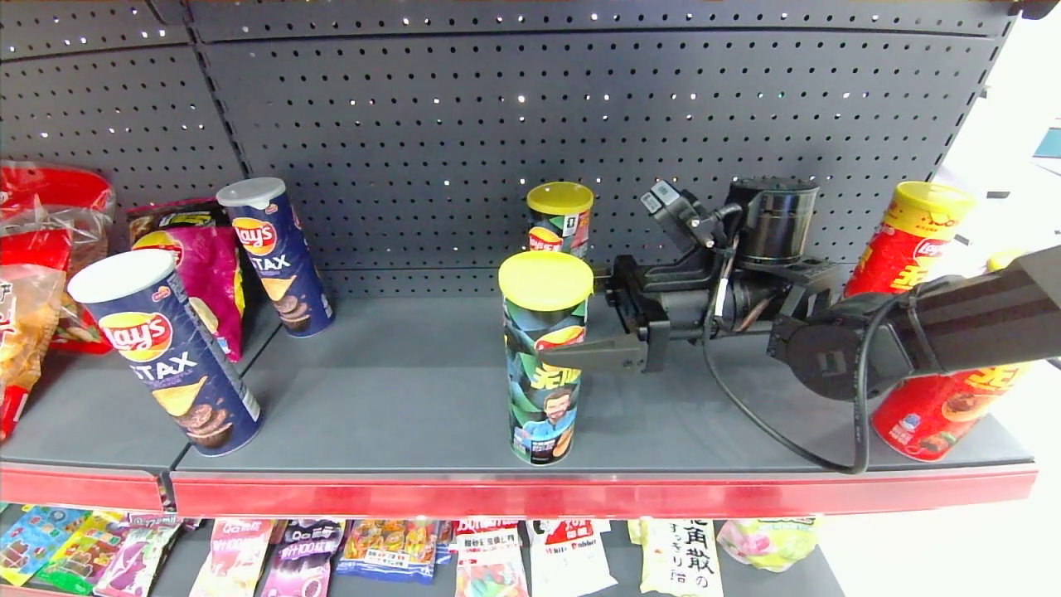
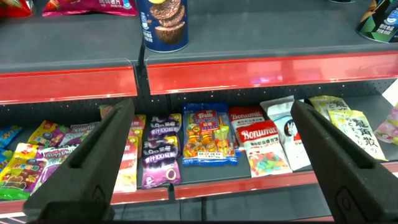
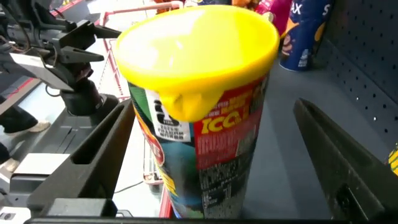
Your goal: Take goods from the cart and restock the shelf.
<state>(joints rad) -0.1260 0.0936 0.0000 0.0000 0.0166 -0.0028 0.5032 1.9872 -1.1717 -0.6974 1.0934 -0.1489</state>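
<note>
The green can [image 1: 543,390] with its yellow lid stands upright near the shelf's [image 1: 398,398] front edge; the right hand [image 3: 211,112] straddles it, fingers spread, unclamped; the left hand [image 2: 212,107] hangs released before the snack bags [image 2: 208,134] below.

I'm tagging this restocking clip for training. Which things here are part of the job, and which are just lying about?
Job: front green can, upright on the shelf; right gripper, open around it.
Lying about: rear green can, blue cans, red cans, snack bags on the lower shelf.
</note>
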